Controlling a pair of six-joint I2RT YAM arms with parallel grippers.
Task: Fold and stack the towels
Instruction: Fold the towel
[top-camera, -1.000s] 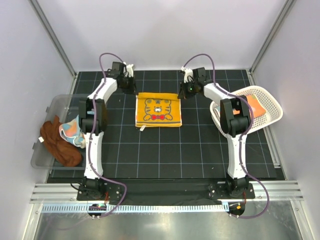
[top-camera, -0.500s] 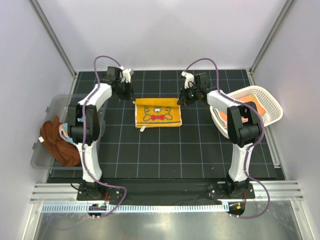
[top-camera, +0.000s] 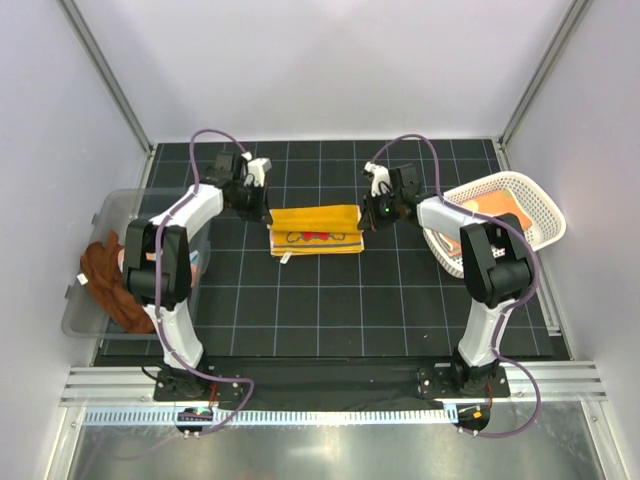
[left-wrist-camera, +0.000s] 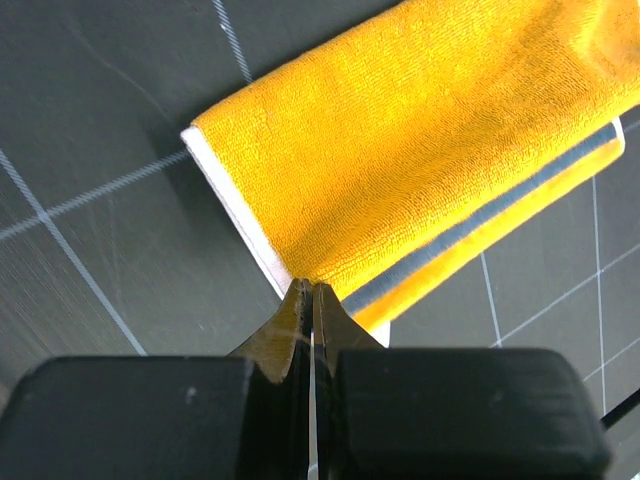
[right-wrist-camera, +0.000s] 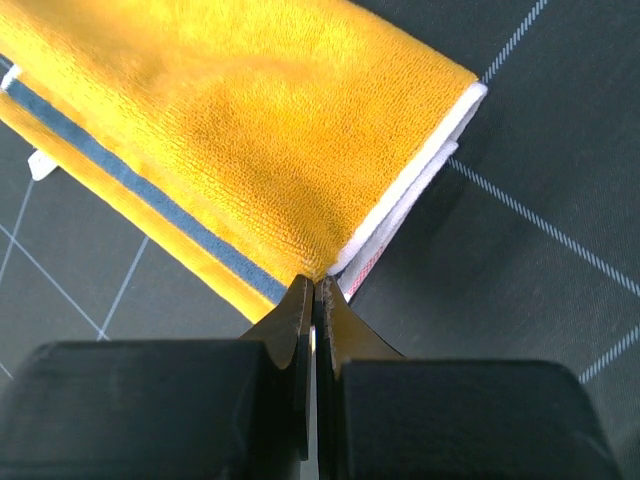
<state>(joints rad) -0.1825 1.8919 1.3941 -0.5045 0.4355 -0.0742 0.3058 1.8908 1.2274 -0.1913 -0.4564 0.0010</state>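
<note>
The orange towel lies flat on the black table, midway between its left and right edges and toward the far edge. It is partway through its first fold. The far half is drawn over the near half, with the plain back facing up. A strip of the printed side shows along the near edge, so the two edges do not meet yet.

The left gripper is closed, its tips pinched together on the left corner of the upper layer. The right gripper is likewise closed tight on the right corner. Each wrist view shows the white hem of the layer underneath beside the pinched corner.

By my reading, the task is at an early stage. This towel needs its fold brought down to the near edge and released, and probably at least one more fold after that. No finished stack is visible anywhere on the table.

A brown towel lies in a heap inside the clear bin at the left edge. A red-orange towel lies in the white basket at the right edge. The brown one looks unfolded; the one in the basket looks folded flat. The left arm hides part of the bin, so I cannot tell what else is in it.
</note>
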